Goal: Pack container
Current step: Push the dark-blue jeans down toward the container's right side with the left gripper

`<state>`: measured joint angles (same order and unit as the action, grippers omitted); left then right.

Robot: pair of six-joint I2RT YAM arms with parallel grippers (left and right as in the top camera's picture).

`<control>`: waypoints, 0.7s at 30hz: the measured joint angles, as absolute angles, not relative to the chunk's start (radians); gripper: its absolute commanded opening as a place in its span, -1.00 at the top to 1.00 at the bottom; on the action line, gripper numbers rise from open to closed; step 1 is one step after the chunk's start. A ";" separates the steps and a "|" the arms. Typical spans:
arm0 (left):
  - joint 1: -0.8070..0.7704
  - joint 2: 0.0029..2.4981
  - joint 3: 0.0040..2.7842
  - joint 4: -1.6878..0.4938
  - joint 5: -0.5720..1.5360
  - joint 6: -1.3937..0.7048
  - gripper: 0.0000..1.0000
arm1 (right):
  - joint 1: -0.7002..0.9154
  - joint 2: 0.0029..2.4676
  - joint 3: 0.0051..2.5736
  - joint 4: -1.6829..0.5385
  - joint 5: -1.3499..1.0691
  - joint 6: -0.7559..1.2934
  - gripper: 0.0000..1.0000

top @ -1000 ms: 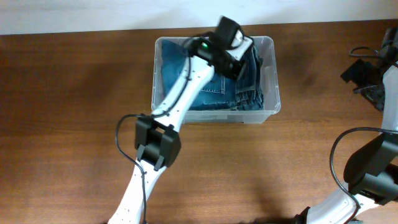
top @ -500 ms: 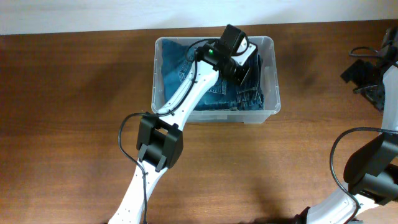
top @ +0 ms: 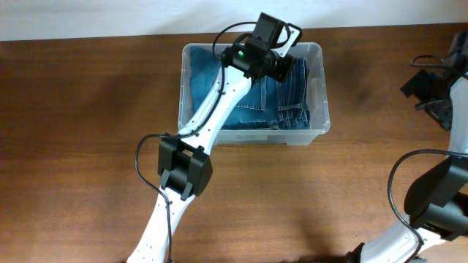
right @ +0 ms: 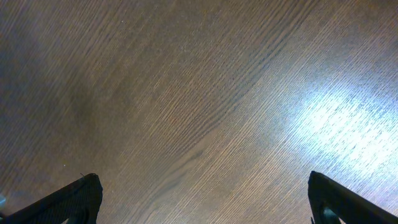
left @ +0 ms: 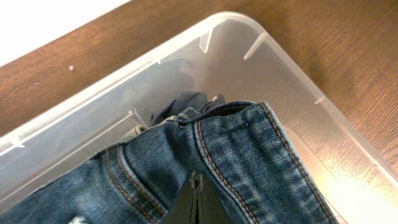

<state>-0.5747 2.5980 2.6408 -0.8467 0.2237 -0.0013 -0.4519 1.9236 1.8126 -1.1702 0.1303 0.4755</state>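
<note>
The container (top: 319, 91), a clear plastic bin with a thick rim, stands at the back middle of the table. Folded blue jeans (top: 252, 109) fill its floor, so its bottom is hidden. My left gripper (top: 283, 67) hangs over the bin's far right part. In the left wrist view its fingers (left: 196, 190) are pressed together just above the jeans' waistband (left: 249, 155), near the bin's corner (left: 217, 37). I cannot tell whether they touch the denim. My right gripper (right: 205, 199) is open and empty over bare wood, far right of the bin (top: 431, 88).
The brown wooden table (top: 88, 146) surrounds the bin. A white wall strip runs along the table's back edge (top: 110, 18). My left arm (top: 219, 102) stretches from the front over the bin's left half. The right arm's cables (top: 398, 183) loop at the right edge.
My left gripper has risen and drawn back toward the bin's far edge. The jeans' right side lies flatter than before. The right arm has not moved.
</note>
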 measured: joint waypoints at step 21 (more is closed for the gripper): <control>-0.576 2.700 2.679 -0.830 0.228 -0.021 0.98 | -0.452 1.924 1.812 -1.170 0.130 0.476 -0.97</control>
<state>-0.5758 2.7003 2.6793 -0.8303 0.2276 -0.0212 -0.4519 1.9236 1.8122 -1.1702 0.1303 0.4759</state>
